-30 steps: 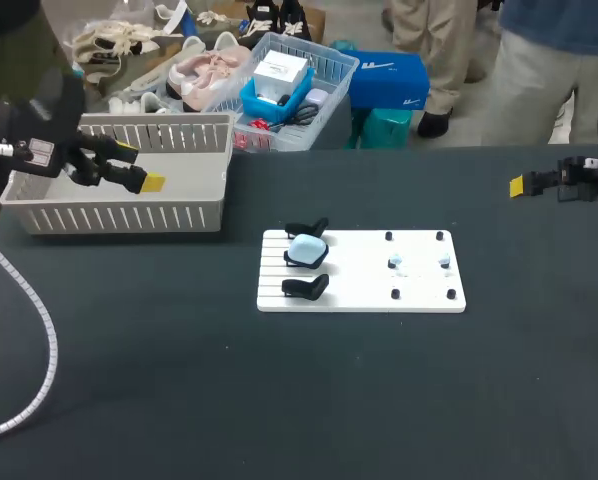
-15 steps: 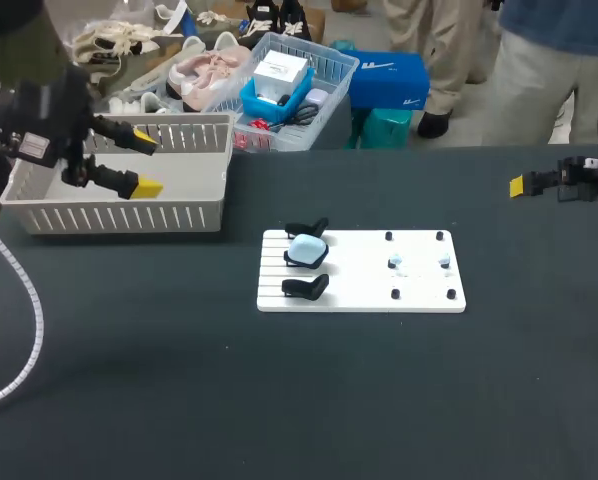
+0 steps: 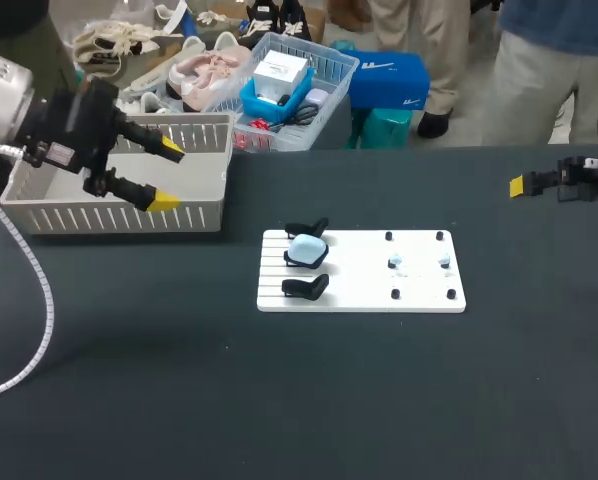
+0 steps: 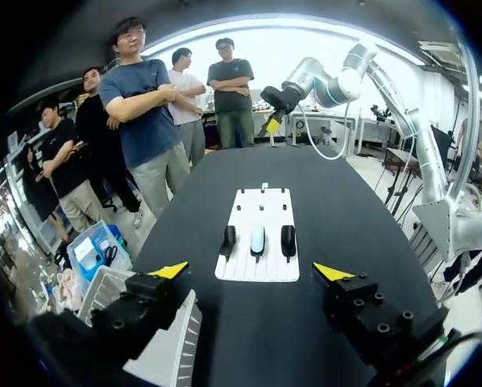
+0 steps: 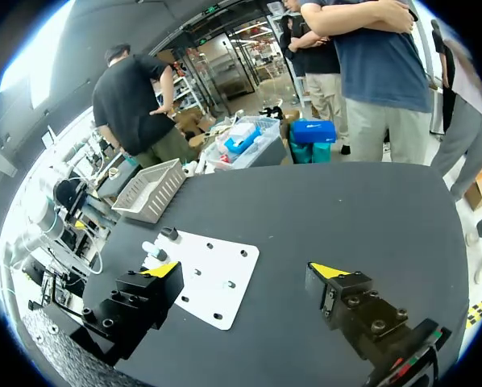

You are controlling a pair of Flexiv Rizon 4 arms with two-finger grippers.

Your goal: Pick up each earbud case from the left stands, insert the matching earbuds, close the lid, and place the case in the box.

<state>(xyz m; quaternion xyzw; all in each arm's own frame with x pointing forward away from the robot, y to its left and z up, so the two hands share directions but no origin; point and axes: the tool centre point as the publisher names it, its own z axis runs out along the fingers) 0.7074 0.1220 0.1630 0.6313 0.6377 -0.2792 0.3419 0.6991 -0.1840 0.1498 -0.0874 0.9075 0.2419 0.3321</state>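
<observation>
A white board [image 3: 359, 272] lies mid-table. At its left end stand three black stands; the middle one holds a light blue earbud case [image 3: 306, 248], also the case [image 4: 258, 239] straight ahead of my left gripper. Two pale earbuds [image 3: 394, 263] sit on the board's right half among black pegs. My left gripper [image 3: 168, 178] hangs open and empty over the front right of the white basket [image 3: 114, 215]; its yellow tips frame the board [image 4: 257, 262] in the left wrist view. My right gripper [image 5: 245, 269] is open and empty at the table's far right edge, well away from the board [image 5: 213, 278].
The white slatted basket [image 5: 151, 190] stands at the back left of the dark table. A corrugated cable [image 3: 41, 300] from my left arm loops over the table's left side. My right arm's tip [image 3: 519, 185] shows at the right edge of the head view.
My left gripper has moved right and slightly forward over the basket, turning toward the board, still open. The right arm has not moved.
</observation>
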